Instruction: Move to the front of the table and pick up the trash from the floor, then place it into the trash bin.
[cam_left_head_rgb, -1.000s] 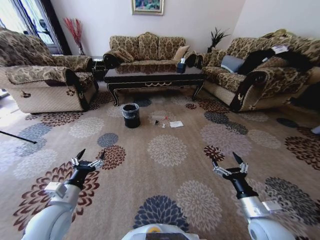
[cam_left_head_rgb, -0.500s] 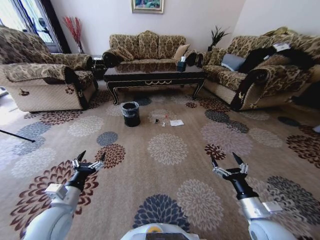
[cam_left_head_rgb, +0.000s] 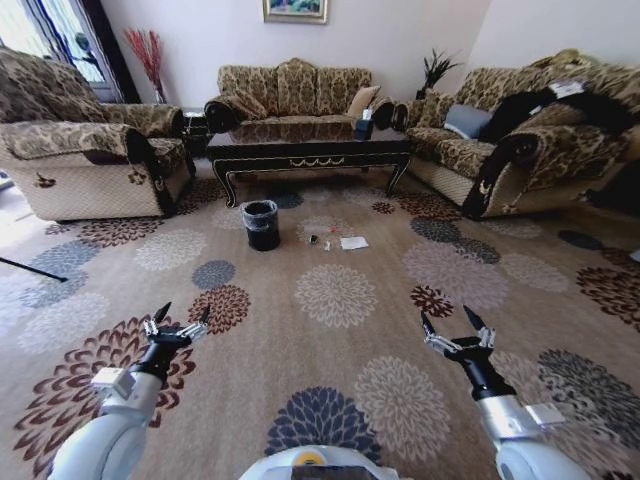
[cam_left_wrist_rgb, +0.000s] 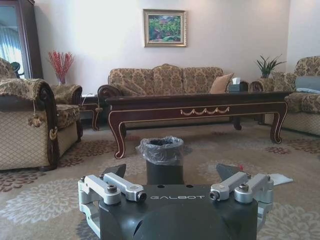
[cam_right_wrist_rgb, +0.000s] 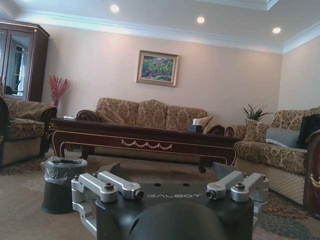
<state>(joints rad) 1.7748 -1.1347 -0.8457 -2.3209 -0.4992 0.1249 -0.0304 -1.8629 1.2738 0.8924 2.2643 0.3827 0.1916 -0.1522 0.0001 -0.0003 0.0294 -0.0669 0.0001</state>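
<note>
A glossy dark table (cam_left_head_rgb: 308, 148) with curved legs stands on the flower-patterned floor (cam_left_head_rgb: 340, 330). Before it sit the round black bin (cam_left_head_rgb: 262, 224) and flat white trash (cam_left_head_rgb: 353, 242). The left gripper (cam_left_head_rgb: 182, 318) and right gripper (cam_left_head_rgb: 447, 324) hover low, fingers spread, empty.

table (cam_left_head_rgb: 308, 145): shiny dark wood, looking smooth
trash bin (cam_left_head_rgb: 262, 226): black, wearing a crinkly grey plastic bag
floor (cam_left_head_rgb: 330, 330): soft, matt carpet
trash (cam_left_head_rgb: 353, 243): flat white paper

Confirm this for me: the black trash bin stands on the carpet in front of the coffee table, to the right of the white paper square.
Wrong on one point: the trash bin stands left of the white paper square, not right. The head view shows it, on the carpet in front of the coffee table.
</note>
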